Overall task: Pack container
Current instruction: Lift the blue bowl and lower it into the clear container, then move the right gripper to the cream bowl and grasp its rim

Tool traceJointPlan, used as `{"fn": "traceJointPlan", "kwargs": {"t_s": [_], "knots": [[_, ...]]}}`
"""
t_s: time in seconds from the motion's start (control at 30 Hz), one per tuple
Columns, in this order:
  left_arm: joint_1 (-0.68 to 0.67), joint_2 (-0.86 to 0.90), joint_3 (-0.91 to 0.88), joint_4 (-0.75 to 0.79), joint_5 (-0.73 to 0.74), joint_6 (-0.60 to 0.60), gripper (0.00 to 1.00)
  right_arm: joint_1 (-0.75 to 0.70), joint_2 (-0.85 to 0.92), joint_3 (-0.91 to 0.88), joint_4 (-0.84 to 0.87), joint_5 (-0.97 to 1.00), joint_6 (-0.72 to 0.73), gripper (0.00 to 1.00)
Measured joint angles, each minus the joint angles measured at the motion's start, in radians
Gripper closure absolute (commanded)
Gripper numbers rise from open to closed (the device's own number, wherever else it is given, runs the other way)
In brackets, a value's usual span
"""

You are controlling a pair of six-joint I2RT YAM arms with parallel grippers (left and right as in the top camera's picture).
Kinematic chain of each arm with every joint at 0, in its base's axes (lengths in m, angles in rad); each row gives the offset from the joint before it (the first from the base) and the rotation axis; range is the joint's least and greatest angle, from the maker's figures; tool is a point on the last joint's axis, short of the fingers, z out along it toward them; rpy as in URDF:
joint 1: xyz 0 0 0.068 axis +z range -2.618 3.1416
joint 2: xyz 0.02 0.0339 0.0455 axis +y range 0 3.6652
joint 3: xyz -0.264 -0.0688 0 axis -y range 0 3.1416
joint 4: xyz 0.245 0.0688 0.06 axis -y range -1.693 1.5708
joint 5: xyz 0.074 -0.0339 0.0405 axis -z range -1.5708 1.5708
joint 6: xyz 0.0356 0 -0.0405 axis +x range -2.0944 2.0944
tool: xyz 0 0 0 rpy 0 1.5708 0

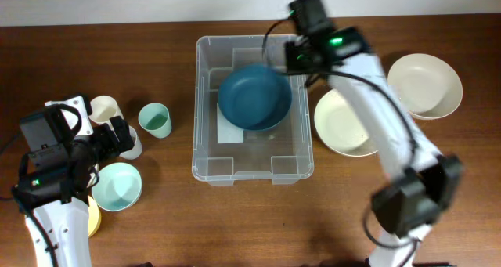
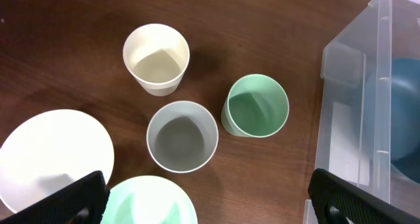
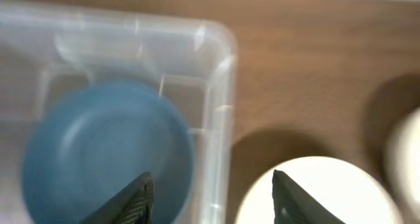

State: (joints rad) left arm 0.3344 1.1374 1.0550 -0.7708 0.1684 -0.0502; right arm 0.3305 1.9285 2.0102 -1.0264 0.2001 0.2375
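- While my right arm stretches across the tabletop (image 1: 156,220), my right gripper (image 3: 213,204) hangs over the far right corner of the container (image 1: 253,175). Its jaws are half open and hold nothing.
- Seen from my right wrist, one finger (image 3: 128,201) shows over the blue bowl (image 1: 254,99). The other shows over a cream bowl (image 1: 344,122) outside, and the container's right wall runs between them. That view is blurred.
- The container stands in the middle of the tabletop. It is clear plastic with a rounded rim, and its long side runs front to back.
- The blue bowl sits upright inside it, toward the far end, partly covering a white label (image 1: 232,132) on the base.
- The cream bowl lies just beside the container's right wall, partly hidden under my right arm. A second cream bowl (image 1: 425,84) lies further right, near the far edge.
- My left gripper (image 2: 210,204) hovers over the cups to the left of the container, with its jaws wide apart and empty.
- Three cups stand upright below it, mouths up and close together: a cream cup (image 2: 156,58), a grey cup (image 2: 182,136) and a green cup (image 2: 256,106). The green one is nearest the container.
- A mint bowl (image 2: 149,201) sits just beside the grey cup, and a white bowl (image 2: 52,161) lies next to the mint one, on the side away from the container.
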Motion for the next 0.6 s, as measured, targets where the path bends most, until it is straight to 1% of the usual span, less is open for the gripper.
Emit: {"fn": "traceJointPlan", "kwargs": {"t_s": [0.03, 0.1, 0.13, 0.2, 0.27, 0.33, 0.4, 0.47, 0.57, 0.6], "knots": [[0.0, 0.0, 0.0, 0.0, 0.0, 0.0, 0.01, -0.016, -0.027, 0.011, -0.024, 0.005, 0.012, 0.36], [0.0, 0.0, 0.0, 0.0, 0.0, 0.0, 0.01, -0.081, -0.092, 0.033, -0.1, 0.018, 0.068, 0.34], [0.0, 0.0, 0.0, 0.001, 0.0, 0.0, 0.01, -0.121, -0.111, 0.04, -0.17, 0.018, 0.108, 0.33], [0.0, 0.0, 0.0, 0.001, 0.0, 0.0, 0.0, -0.185, -0.118, 0.039, -0.237, -0.002, 0.153, 0.3], [0.0, 0.0, 0.0, 0.001, 0.0, 0.0, 0.0, -0.264, -0.113, 0.005, -0.291, -0.062, 0.184, 0.28], [0.0, 0.0, 0.001, 0.001, 0.0, 0.0, 0.01, -0.326, -0.105, -0.041, -0.301, -0.127, 0.197, 0.26], [0.0, 0.0, 0.001, 0.005, 0.0, 0.0, 0.0, -0.375, -0.099, -0.087, -0.285, -0.184, 0.2, 0.25], [0.0, 0.0, 0.001, 0.006, 0.0, 0.0, 0.01, -0.435, -0.094, -0.163, -0.249, -0.257, 0.187, 0.25], [0.0, 0.0, 0.002, 0.008, 0.0, 0.0, 0.0, -0.484, -0.091, -0.26, -0.2, -0.308, 0.174, 0.24], [0.0, 0.0, 0.002, 0.008, 0.0, 0.0, 0.0, -0.495, -0.091, -0.301, -0.177, -0.32, 0.173, 0.22]]}}
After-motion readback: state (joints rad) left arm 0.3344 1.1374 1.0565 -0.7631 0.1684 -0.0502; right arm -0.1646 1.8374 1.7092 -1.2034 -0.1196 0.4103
